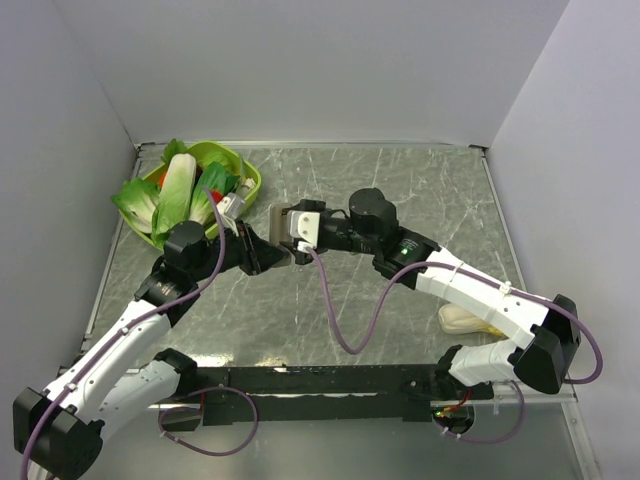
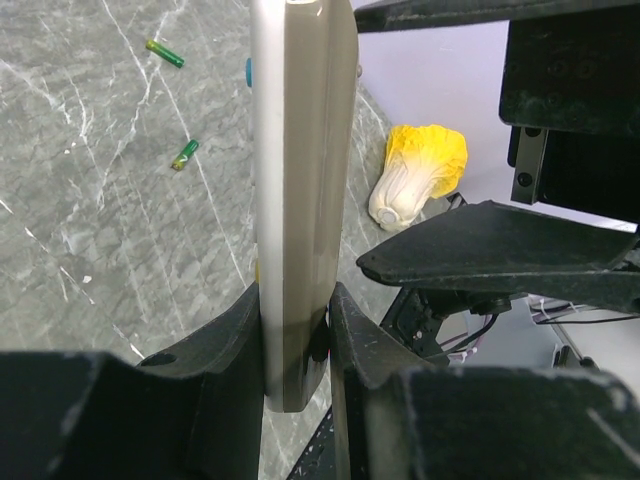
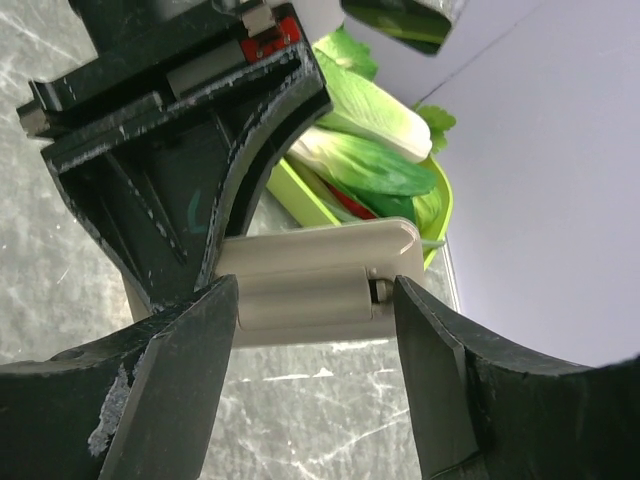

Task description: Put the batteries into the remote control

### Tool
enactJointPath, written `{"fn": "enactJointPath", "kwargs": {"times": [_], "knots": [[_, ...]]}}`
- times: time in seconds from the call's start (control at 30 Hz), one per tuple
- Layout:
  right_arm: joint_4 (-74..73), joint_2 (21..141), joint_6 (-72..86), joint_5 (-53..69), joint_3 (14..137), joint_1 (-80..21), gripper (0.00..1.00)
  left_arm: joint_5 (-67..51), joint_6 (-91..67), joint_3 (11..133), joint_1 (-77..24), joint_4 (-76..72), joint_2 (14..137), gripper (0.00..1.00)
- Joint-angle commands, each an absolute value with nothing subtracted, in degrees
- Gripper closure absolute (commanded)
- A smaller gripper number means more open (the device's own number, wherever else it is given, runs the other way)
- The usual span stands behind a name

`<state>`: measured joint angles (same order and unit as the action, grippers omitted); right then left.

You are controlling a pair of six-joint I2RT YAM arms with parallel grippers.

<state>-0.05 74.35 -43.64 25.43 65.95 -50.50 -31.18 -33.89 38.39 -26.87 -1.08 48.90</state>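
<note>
Remote control [image 2: 300, 200] clamped in left gripper [image 2: 297, 305], above table centre. Right gripper [image 3: 312, 300] jaws spread astride its end, contact unclear. Batteries [image 2: 165, 53] loose on grey marble-veined tabletop [image 1: 420, 190], apart. Plain white walls [image 1: 300, 60] around.

No words, brand, numbers or signs can be read in any of the three views. The small red patch [image 3: 268, 38] in the right wrist view carries pale marks, too blurred to read.
</note>
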Motion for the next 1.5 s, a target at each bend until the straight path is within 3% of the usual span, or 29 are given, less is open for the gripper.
{"fn": "enactJointPath", "kwargs": {"times": [0.0,0.27,0.63,1.0,1.17,1.47], "knots": [[0.26,74.97,-45.53,25.4,68.73,-51.59,0.3,-31.73,-34.01,41.57,-27.33,-3.34,48.78,0.98],[-1.93,75.5,-46.14,23.3,68.64,-51.94,0.34,-31.55,-34.72,41.49,-27.33,-3.87,48.08,0.98],[-1.93,75.32,-45.44,17.05,65.74,-52.03,0.3,-32.69,-35.51,40.69,-27.33,-5.89,47.02,0.98],[-9.93,78.66,-46.76,22.94,69.78,-52.03,0.31,-35.07,-34.63,40.43,-27.42,-7.38,46.06,0.98],[-15.45,80.94,-47.02,25.48,72.33,-52.03,0.35,-34.46,-32.96,40.43,-27.51,-7.21,44.92,0.98],[-21.0,82.7,-46.41,27.07,74.18,-52.12,0.5,-27.52,-31.99,39.11,-27.51,-5.36,43.68,0.98]]}}
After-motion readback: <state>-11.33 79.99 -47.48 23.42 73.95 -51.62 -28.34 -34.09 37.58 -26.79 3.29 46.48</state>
